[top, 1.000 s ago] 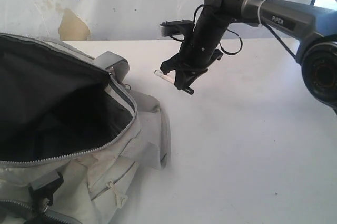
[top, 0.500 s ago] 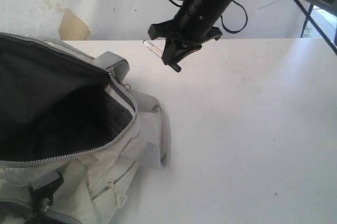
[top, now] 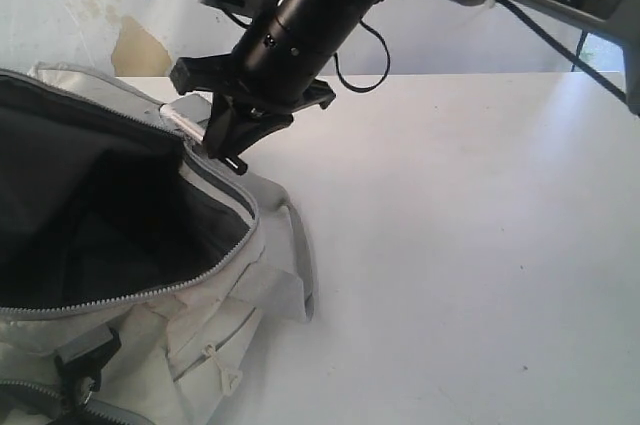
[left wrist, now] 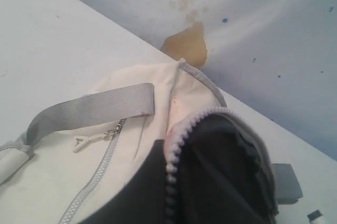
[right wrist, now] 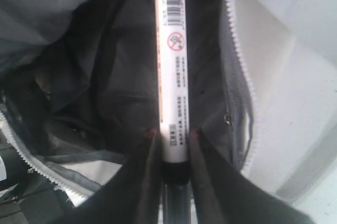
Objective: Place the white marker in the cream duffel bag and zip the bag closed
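Right gripper [top: 225, 150] pinching white marker [right wrist: 171, 66] near its black end, fingers [right wrist: 147, 155] pressed on barrel. Marker over open mouth of cream duffel bag [top: 270, 275], at mouth's 1 o'clock edge in exterior view. Bag unzipped on white bench [top: 480, 245].

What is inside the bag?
Only dark lining shows inside the bag. The right gripper holds the marker over the opening, not dropped in. The deepest folds are too shadowed to check.

Bare robot-lab bench: plain white table [top: 480, 245], stained, paint-flecked wall [top: 80, 5].
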Tool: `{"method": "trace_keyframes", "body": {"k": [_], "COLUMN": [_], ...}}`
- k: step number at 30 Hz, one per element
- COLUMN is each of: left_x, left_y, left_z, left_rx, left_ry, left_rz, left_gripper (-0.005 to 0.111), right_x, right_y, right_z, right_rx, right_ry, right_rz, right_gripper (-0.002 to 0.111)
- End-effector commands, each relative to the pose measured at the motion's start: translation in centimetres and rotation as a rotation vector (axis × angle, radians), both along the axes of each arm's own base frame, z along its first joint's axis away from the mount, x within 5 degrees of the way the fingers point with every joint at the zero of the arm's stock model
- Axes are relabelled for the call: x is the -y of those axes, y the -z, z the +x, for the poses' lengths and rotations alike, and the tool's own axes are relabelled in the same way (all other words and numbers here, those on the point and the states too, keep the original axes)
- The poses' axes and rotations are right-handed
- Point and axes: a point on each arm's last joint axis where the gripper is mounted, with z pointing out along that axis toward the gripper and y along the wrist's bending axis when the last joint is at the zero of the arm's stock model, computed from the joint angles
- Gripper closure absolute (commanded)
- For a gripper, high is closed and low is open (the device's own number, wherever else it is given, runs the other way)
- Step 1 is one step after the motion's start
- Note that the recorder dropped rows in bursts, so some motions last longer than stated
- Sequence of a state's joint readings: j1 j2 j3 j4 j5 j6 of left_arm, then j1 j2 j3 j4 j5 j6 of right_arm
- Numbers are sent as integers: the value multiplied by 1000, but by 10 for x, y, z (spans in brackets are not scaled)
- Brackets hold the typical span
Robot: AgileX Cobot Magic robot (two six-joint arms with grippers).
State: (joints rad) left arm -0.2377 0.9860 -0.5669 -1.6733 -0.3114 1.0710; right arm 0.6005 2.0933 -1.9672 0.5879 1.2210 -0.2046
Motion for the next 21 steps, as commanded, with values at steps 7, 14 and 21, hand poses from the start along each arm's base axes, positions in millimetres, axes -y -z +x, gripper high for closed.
{"method": "trace_keyframes", "body": {"k": [7, 14, 21], "left_x": [-1, 0, 1], "left_y": [-4, -4, -4], "left_z": [-1, -1, -1], "left_rx": [16, 17, 11], "left_ry": [-13, -9, 32], "left_rz": [-13, -8, 79], "left_gripper": [107, 107, 107], "right_x": [-42, -57, -48], "right_y": [-1, 35, 19], "right_z": [-42, -42, -30], "right_rx": [107, 48, 134], "right_ry": [-274, -303, -212], "right_rz": [19, -29, -126], "right_gripper": [108, 62, 46]}}
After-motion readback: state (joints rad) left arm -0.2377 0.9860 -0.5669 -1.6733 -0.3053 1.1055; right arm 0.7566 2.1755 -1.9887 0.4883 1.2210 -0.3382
